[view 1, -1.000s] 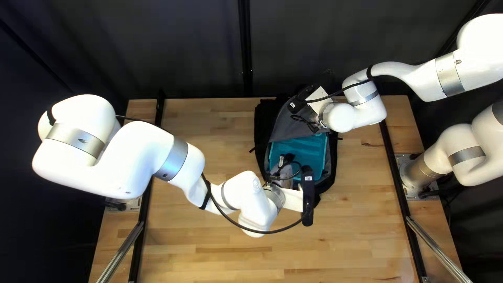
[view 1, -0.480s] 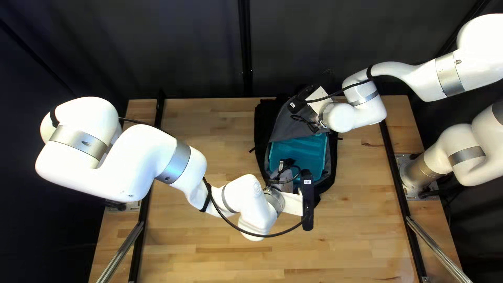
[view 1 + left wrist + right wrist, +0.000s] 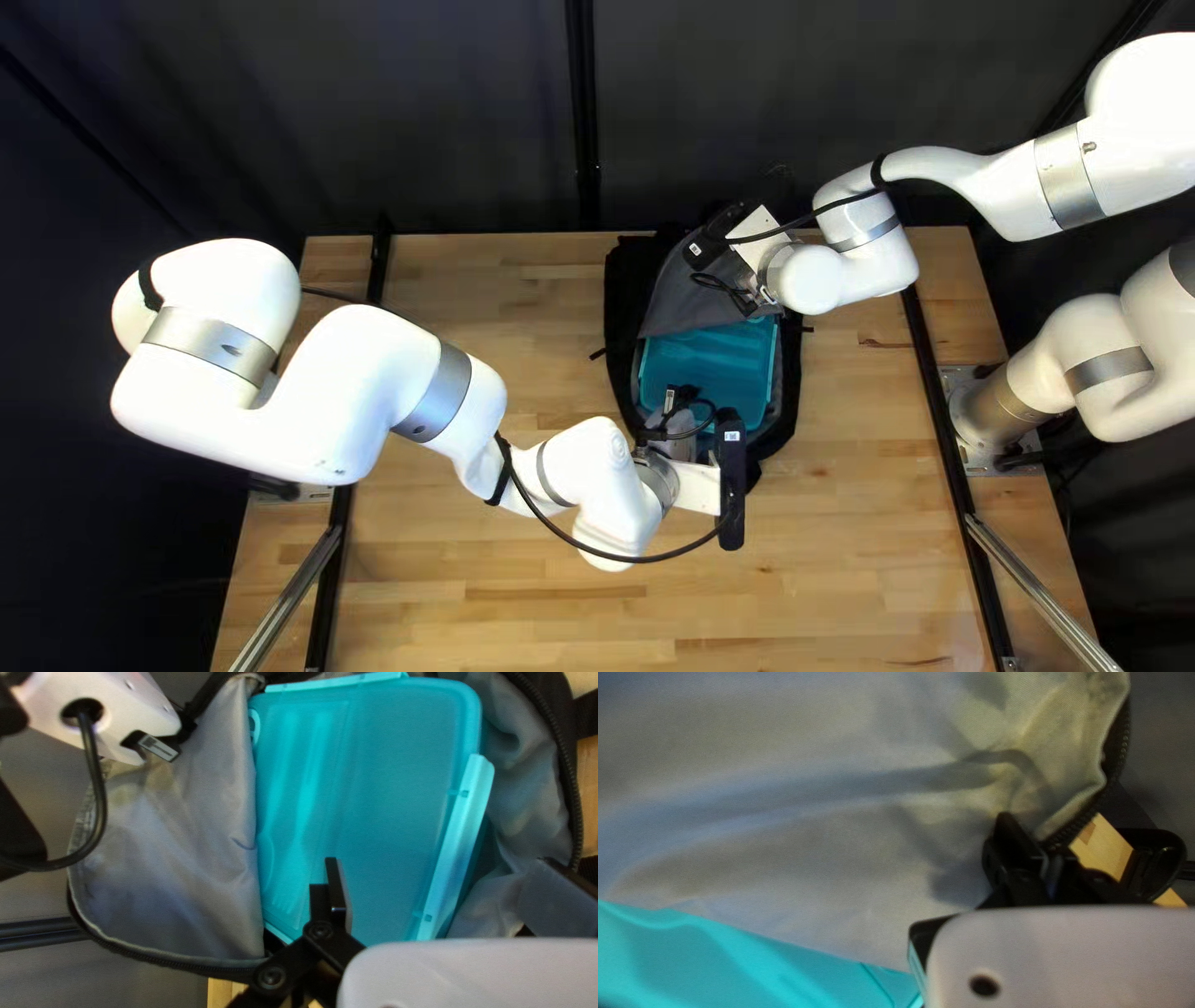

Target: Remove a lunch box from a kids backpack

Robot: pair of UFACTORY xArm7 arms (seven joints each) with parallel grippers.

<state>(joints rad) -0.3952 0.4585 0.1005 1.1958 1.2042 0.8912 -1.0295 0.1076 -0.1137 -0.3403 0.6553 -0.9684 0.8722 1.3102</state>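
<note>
No print is coming through legibly.
Small pale labels are marking the left arm's black end bar (image 3: 732, 498) and the right arm's black end piece (image 3: 712, 233); a barcode-like label (image 3: 159, 747) is sitting below the right arm's white housing (image 3: 112, 703), too blurred to read.

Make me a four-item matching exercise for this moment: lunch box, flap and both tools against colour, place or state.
1. Lunch box
2. Left tool
3. Flap
4. Right tool

A. Grey, with a zip along its edge
B. Shut on cloth
C. Turquoise, inside the backpack
D. Open, gripping nothing

Pairs: 1-C, 2-D, 3-A, 4-B
</note>
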